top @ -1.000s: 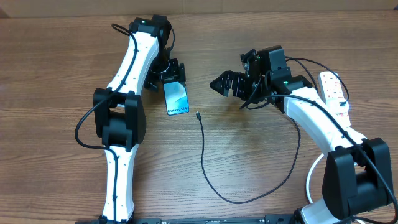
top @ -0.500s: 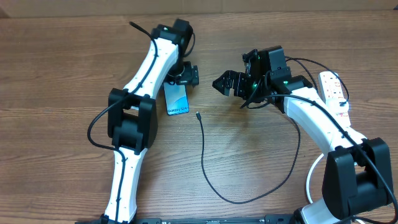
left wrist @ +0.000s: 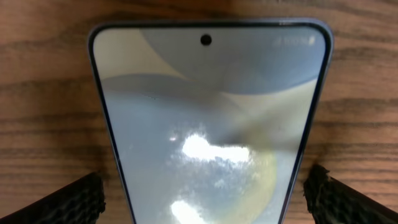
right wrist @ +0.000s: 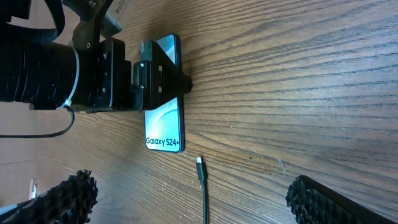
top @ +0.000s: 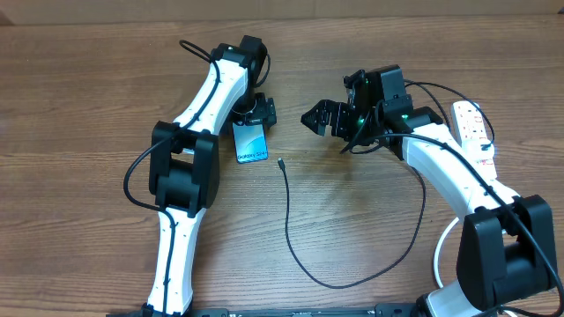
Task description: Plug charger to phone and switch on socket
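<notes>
The phone (top: 251, 144) lies flat on the wooden table, screen up, with the "Galaxy S24+" text at its near end (right wrist: 165, 142). My left gripper (top: 253, 121) hovers over its far end, open. In the left wrist view the phone (left wrist: 208, 112) fills the frame, and the gripper (left wrist: 205, 202) has a dark pad either side of it with bare wood between. The charger's plug (top: 279, 162) lies just right of the phone's near end, and its black cable loops back to the right. My right gripper (right wrist: 202, 198) is open beyond the plug (right wrist: 199, 165) and to its right. The socket (top: 473, 125) lies at the far right.
The black cable (top: 352, 283) sweeps in a wide loop across the table's middle and front. The socket's white lead (top: 443, 251) curves down by the right arm's base. The right arm's elbow (top: 502, 246) stands near the front right corner.
My left arm swung to the right and settled back slightly, its gripper staying over the phone's far end. Phone, charger and right arm have not moved.
</notes>
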`<state>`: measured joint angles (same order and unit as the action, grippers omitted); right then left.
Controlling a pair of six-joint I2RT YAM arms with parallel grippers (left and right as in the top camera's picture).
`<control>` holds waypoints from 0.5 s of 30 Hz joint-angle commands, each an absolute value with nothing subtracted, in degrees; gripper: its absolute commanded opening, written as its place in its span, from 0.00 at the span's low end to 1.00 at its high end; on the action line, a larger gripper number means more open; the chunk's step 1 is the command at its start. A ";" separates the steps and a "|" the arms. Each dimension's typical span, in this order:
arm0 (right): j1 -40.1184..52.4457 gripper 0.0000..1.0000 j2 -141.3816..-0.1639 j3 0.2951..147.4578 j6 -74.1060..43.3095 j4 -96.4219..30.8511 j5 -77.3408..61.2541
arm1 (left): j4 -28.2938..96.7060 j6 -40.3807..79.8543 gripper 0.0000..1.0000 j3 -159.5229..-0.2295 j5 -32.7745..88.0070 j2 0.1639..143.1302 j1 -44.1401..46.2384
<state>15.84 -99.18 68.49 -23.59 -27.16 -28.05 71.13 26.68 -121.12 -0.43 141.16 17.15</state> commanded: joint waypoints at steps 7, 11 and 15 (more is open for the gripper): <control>15.75 1.00 -99.04 69.38 -23.62 -27.33 -27.42 | 67.02 27.44 0.88 -116.42 0.64 142.21 17.15; 15.75 1.00 -99.04 69.38 -23.59 -27.33 -27.42 | 67.83 26.76 0.83 -116.29 0.67 142.21 16.80; 15.75 1.00 -99.04 69.38 -23.59 -27.31 -27.42 | 68.58 26.79 0.70 -116.29 0.67 142.21 16.78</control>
<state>15.84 -99.18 68.49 -23.62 -27.49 -28.05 68.14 26.81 -118.58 0.82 140.27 17.15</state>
